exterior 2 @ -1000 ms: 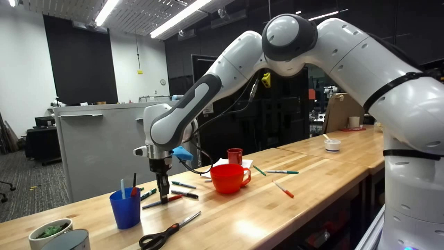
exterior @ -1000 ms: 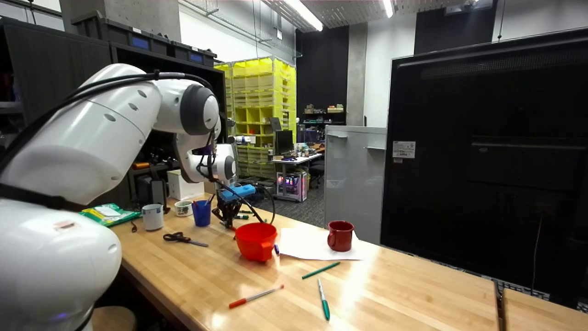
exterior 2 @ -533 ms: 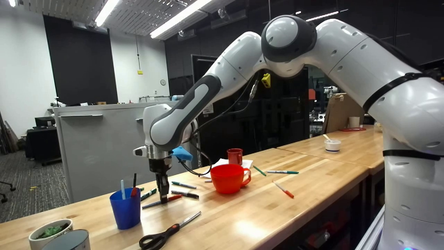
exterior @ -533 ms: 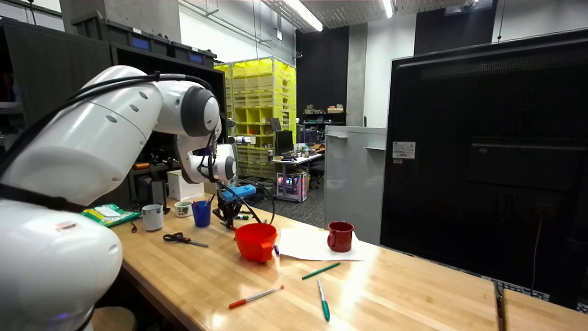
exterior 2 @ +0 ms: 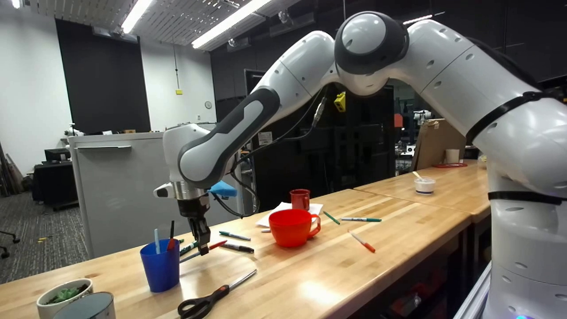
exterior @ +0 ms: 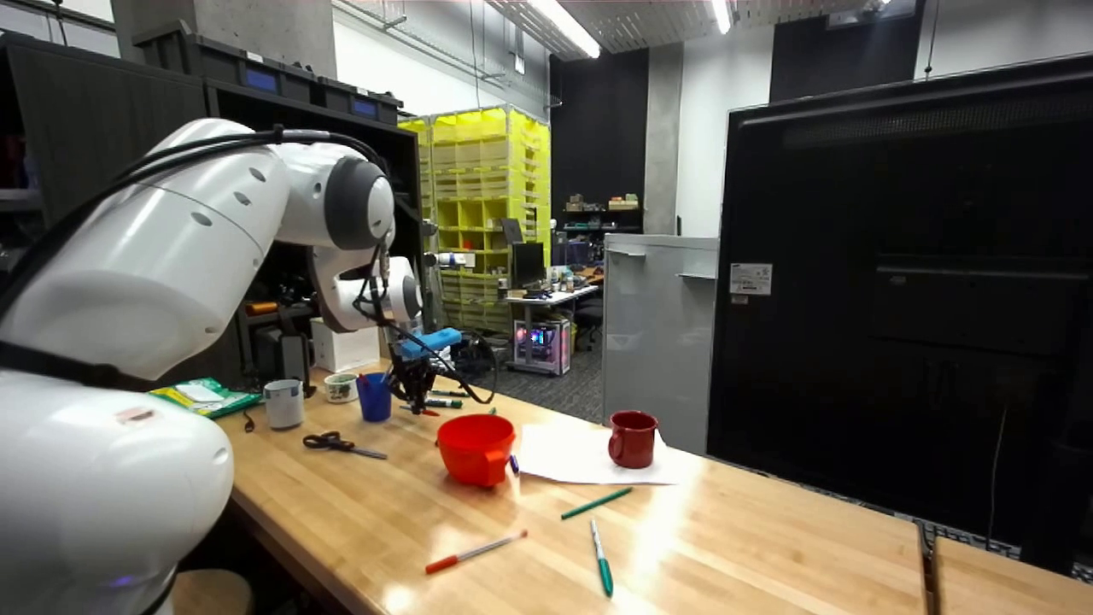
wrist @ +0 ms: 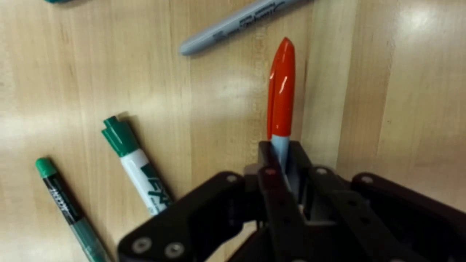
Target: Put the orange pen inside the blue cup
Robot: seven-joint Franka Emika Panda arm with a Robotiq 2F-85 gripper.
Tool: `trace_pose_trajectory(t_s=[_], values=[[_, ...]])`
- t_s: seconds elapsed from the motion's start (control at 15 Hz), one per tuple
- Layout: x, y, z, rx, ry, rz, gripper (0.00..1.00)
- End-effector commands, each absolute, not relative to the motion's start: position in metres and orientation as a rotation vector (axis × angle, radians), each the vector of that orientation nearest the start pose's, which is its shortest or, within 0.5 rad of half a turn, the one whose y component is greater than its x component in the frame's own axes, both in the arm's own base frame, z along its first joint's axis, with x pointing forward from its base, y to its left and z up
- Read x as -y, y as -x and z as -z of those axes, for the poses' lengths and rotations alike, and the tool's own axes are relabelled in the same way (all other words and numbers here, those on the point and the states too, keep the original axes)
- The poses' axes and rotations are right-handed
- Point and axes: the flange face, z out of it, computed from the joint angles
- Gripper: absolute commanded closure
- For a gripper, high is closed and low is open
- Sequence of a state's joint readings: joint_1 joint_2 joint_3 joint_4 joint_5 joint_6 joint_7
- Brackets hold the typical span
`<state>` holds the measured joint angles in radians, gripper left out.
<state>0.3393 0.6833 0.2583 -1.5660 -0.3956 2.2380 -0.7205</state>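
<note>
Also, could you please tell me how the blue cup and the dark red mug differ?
The dark red mug has a handle, visible in an exterior view; the blue cup shows none. Pen-like sticks poke out of the blue cup, while nothing shows above the dark red mug's rim. The blue cup stands directly on the tabletop, the dark red mug on white paper. Both stand upright.

- Arm [exterior 2: 301, 64]: glossy white shell, grey joint caps [exterior 2: 364, 35] rimmed black
- Cables [exterior: 85, 213]: black
- Straps [exterior 2: 525, 197]: black
- Collar [exterior 2: 188, 189]: silver
- Block [exterior: 434, 342]: blue
- End effector [exterior 2: 203, 250]: black, angular links [wrist: 200, 211], silver screws [wrist: 174, 250]
</note>
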Motion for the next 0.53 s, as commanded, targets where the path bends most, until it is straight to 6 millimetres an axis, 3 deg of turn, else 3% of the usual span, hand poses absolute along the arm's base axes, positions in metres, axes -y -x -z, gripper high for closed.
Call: trace_pose_trajectory(t_s=[0.0,0.47], values=[[-0.381,-0.588,-0.288,2.384,2.446,-0.083,0.97],[-0.396,-0.565,-0.340,2.469,2.636,-0.298,0.97]])
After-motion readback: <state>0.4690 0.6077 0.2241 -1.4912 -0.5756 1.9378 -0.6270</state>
